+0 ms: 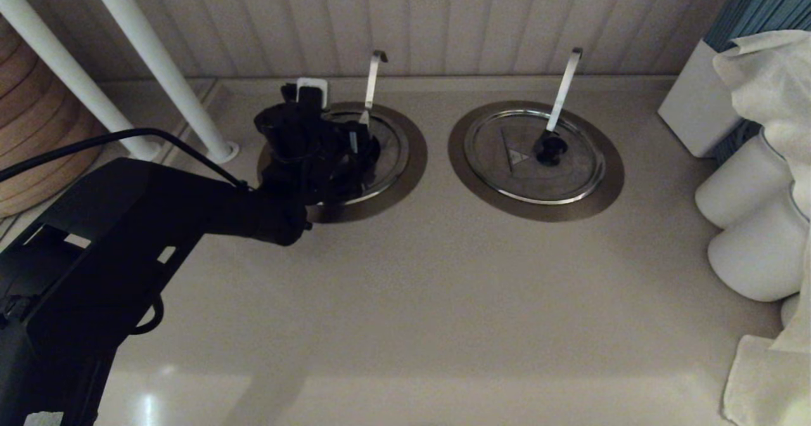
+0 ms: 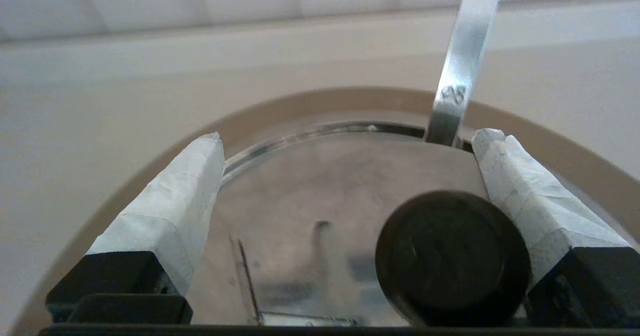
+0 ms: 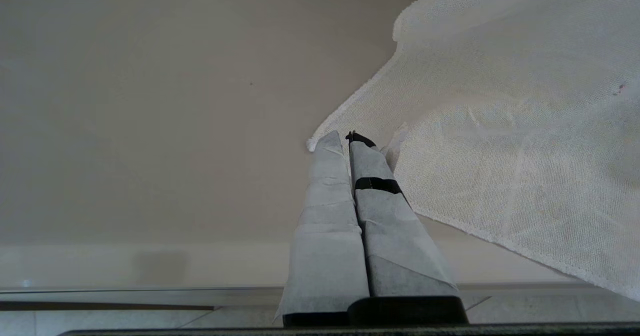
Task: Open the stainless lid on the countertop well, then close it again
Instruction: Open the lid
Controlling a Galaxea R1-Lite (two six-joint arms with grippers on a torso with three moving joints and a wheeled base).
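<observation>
The stainless lid [image 1: 391, 150] lies flat in the countertop well [image 1: 413, 167], the left of two wells, with its slim hook-tipped handle [image 1: 372, 80] rising at the back. My left gripper [image 1: 358, 150] hovers low over this lid and hides most of it. In the left wrist view the left gripper [image 2: 348, 136] is open over the lid [image 2: 320, 186]. The black knob [image 2: 452, 261] sits between the padded fingers [image 2: 170, 201], close against one of them, and the handle [image 2: 462, 71] stands just beyond. My right gripper [image 3: 345, 138] is shut on nothing, over bare countertop beside a white cloth [image 3: 500, 126].
The twin well's lid [image 1: 500, 160] with its matching slim metal handle [image 1: 564, 90] lies to the right. White poles [image 1: 158, 64] and a wooden stack [image 1: 31, 134] stand at the left. White rolls [image 1: 747, 248], a box [image 1: 694, 106] and cloth [image 1: 763, 381] crowd the right edge.
</observation>
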